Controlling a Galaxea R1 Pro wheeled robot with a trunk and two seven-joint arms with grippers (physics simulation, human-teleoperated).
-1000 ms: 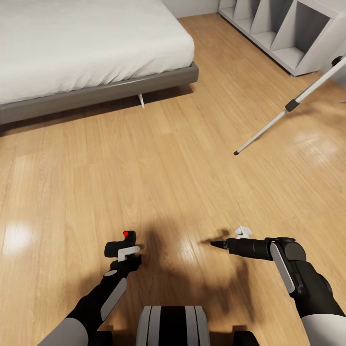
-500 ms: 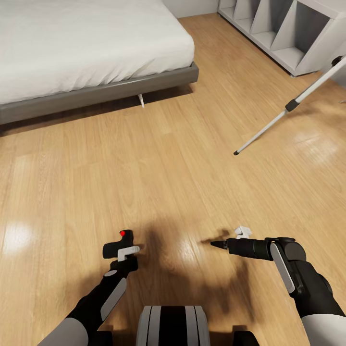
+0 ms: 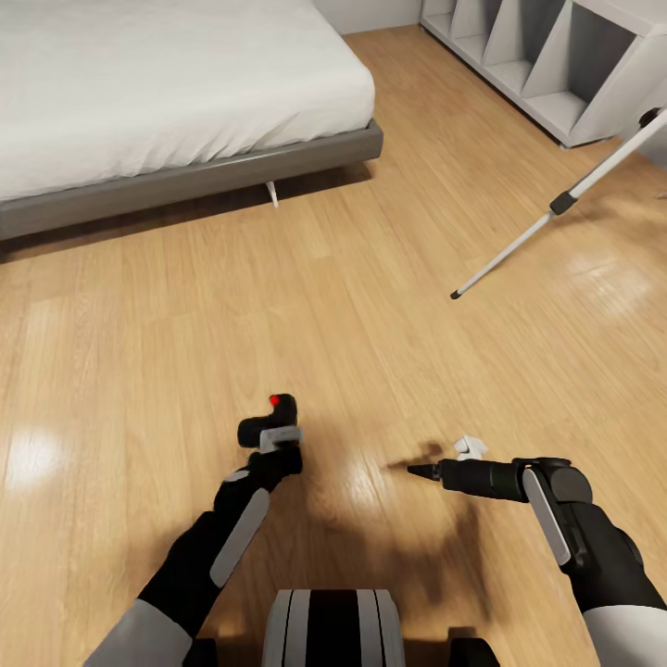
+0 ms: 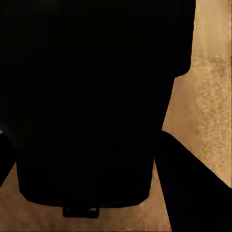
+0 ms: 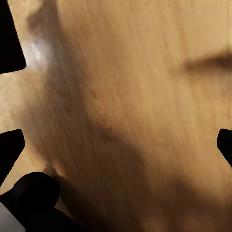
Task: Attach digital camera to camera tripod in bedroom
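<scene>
The left hand (image 3: 270, 435) is gripping the digital camera (image 3: 268, 421), holding it out above the wood floor (image 3: 324, 306) with its red dot facing up. The right hand (image 3: 421, 471) is hovering over the floor; I cannot tell whether it is released or clenched. One leg of the camera tripod (image 3: 556, 206) is slanting down near the shelf (image 3: 556, 65), well apart from the camera.

No legible text, label or number anywhere.

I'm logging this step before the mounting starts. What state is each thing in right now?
digital camera: off the floor, gripped by the left gripper.
left gripper: shut on the digital camera.
right gripper: holds nothing; whether open or shut is unclear.
camera tripod: standing, one leg's foot on the floor, no camera on it.
</scene>
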